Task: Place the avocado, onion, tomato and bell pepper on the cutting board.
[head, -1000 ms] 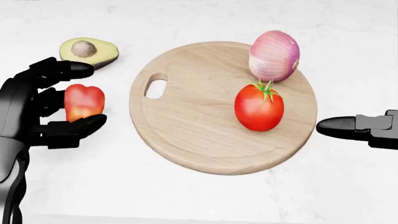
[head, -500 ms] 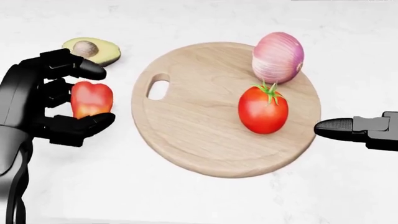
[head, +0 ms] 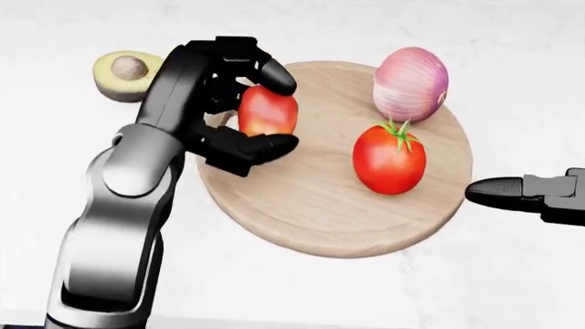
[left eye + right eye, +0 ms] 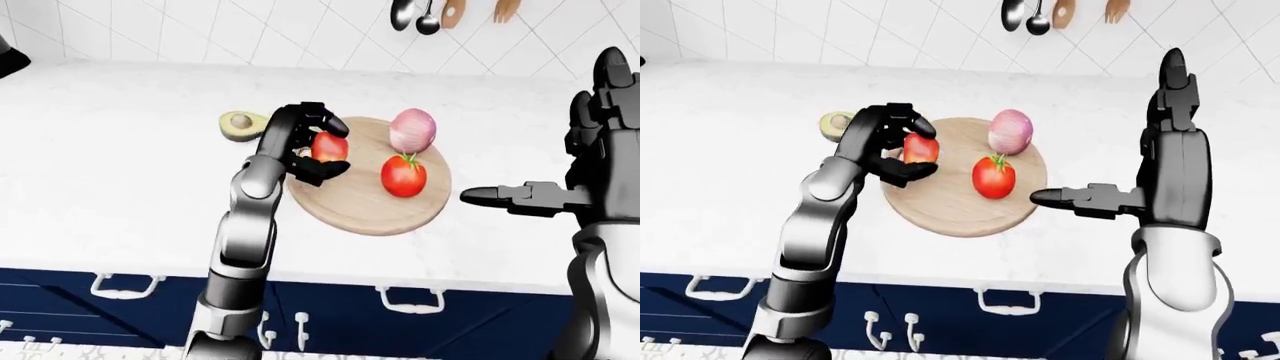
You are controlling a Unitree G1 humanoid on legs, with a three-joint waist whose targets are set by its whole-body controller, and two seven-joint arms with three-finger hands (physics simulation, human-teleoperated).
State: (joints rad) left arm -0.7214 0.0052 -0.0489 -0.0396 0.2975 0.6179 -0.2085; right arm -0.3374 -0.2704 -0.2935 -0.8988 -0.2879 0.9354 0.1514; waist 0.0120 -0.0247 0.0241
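Since a second ago, my left hand (image 3: 239, 103) has carried the bell pepper (image 3: 268, 112) from a spot off the board's left side to a position over the left part of the cutting board (image 3: 311, 205), above the handle hole, which the hand now hides in the head view. The tomato and onion sit where they did.

Nearest to me in the eye views is a row of dark blue cabinet fronts (image 4: 60, 315) with white handles, under the white counter (image 4: 120, 150).

Left hand: the fingers are closed around the bell pepper, one black finger curled over its top and one under its bottom. I cannot tell whether the pepper touches the board.

Right hand (image 4: 1080, 199): it is off the board's right edge, with one finger pointing toward the board. The other fingers stand upright and close together; it holds nothing.

The tomato (image 3: 390, 158) lies on the board, to the right of the left hand and between the two hands. The onion (image 3: 411, 83) rests on the board just beyond the tomato, near the board's upper right edge.

The avocado (image 3: 126, 73), a half with its pit showing, lies on the counter off the board, just beyond the left hand's knuckles at the upper left.

Farthest away is a white tiled wall (image 4: 200, 34) with hanging utensils (image 4: 428, 15).
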